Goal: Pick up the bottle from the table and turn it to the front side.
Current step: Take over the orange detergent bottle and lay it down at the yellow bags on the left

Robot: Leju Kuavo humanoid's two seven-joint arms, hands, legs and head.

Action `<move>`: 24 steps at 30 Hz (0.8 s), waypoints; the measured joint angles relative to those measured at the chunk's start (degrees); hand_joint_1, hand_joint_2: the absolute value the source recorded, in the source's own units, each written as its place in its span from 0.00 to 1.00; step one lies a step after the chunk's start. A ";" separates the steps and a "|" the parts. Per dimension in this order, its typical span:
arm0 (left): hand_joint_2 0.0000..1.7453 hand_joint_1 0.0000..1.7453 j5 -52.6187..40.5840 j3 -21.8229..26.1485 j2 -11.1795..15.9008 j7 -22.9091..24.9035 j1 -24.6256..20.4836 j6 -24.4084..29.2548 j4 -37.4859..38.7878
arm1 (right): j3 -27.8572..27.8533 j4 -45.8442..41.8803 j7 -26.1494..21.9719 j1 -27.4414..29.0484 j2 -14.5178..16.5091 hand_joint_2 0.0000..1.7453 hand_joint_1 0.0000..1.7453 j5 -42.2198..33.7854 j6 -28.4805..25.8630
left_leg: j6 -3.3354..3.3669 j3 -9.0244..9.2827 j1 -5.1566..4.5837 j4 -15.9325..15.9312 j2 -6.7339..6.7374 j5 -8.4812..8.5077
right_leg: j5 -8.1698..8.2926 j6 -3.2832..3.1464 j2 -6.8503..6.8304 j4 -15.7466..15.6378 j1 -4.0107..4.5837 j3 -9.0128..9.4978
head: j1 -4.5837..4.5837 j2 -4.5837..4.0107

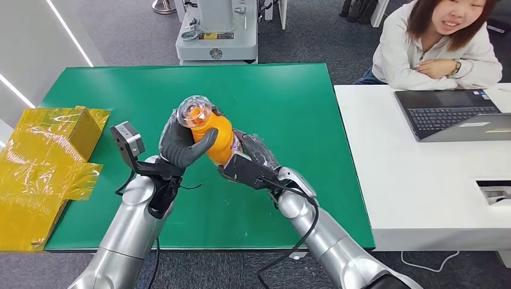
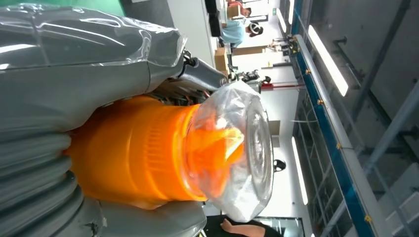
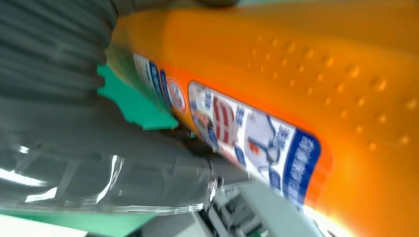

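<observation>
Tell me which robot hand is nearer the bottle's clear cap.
Left. The left robot hand grips the orange bottle just below the clear cap; the right robot hand holds its lower end, farther away.

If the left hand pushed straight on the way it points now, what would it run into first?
The left hand already grips the orange bottle near its clear cap, so nothing lies between them. Pushing on would likely press the bottle toward the right hand at its lower end, though depth is unclear.
</observation>
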 joint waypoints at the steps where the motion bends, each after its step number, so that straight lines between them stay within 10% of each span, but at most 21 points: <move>1: 1.00 1.00 -0.26 0.00 -0.02 -0.13 -0.05 0.11 0.20 | -0.03 0.14 -0.06 -0.01 -0.02 1.00 0.97 0.04 0.01 | 0.00 0.00 0.00 0.00 0.00 0.00 | 0.00 0.00 0.00 0.00 0.00 0.00 | 0.00 0.00; 3: 1.00 1.00 -0.86 0.00 -0.02 -0.37 -0.09 0.43 0.50 | -0.07 0.43 -0.17 -0.05 -0.09 1.00 0.82 0.09 0.04 | 0.00 0.00 0.00 0.00 0.00 0.00 | 0.00 0.00 0.00 0.00 0.00 0.00 | 0.01 0.00; 7: 1.00 1.00 -4.32 -0.09 0.09 -1.19 -0.10 2.95 0.69 | -0.10 0.76 -0.78 -0.04 -0.34 1.00 0.00 -0.57 0.31 | 0.00 -0.01 0.00 0.00 -0.01 0.00 | 0.00 0.00 -0.01 0.00 0.00 0.00 | 0.01 0.00; 24: 1.00 1.00 -39.80 3.13 7.70 -2.15 -1.28 33.79 -0.98 | -1.15 -13.11 -1.55 11.92 -4.49 1.00 0.00 -5.51 1.45 | 0.00 -0.02 0.01 -0.03 0.00 0.00 | -0.02 0.00 -0.01 0.01 0.01 0.00 | 0.01 0.00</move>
